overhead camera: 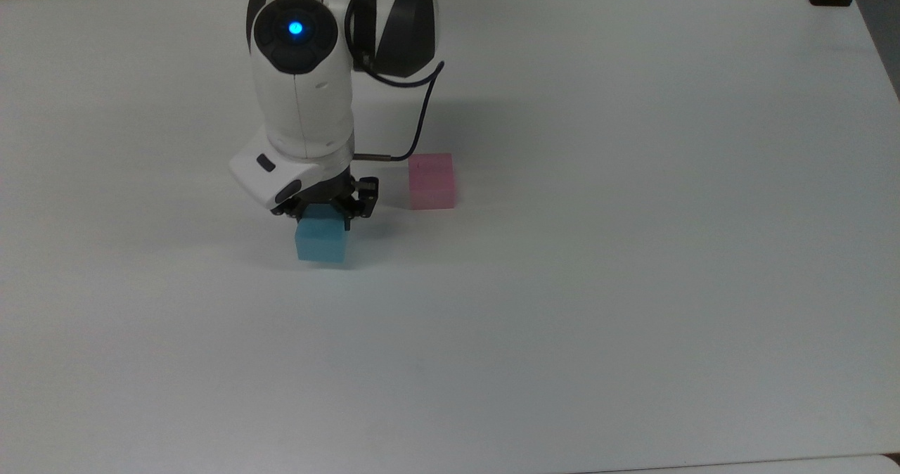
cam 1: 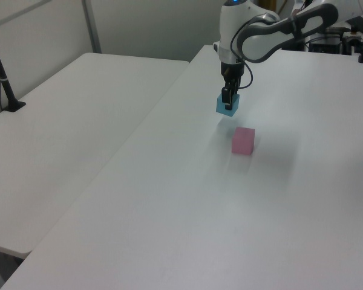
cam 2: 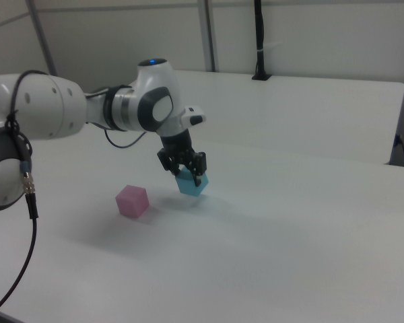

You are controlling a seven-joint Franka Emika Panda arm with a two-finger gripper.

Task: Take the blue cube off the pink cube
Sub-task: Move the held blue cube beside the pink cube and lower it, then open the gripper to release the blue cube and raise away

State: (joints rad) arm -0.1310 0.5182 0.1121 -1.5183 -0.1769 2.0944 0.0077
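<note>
So the arm reaches out over the white table (overhead camera: 633, 249) with its last link pointing straight down, wrist bent so the gripper (overhead camera: 325, 215) hangs vertically. Blue status light glows on top of the wrist in the top view. The 2 fingers are clamped on the blue cube (overhead camera: 321, 242), gripping it near its top, 1 finger on each opposite side.

In the right view the blue cube (cam 2: 192, 184) looks lifted a bit off the table, with a faint shadow under it, and tilted slightly. In the left view the gripper (cam 1: 228, 96) holds it above the tabletop too.

The pink cube (overhead camera: 432, 181) sits alone flat on the table, near the blue one but apart, off to the top view's right. In the right view the pink cube (cam 2: 132, 200) is on the right view's left of the gripper.
</note>
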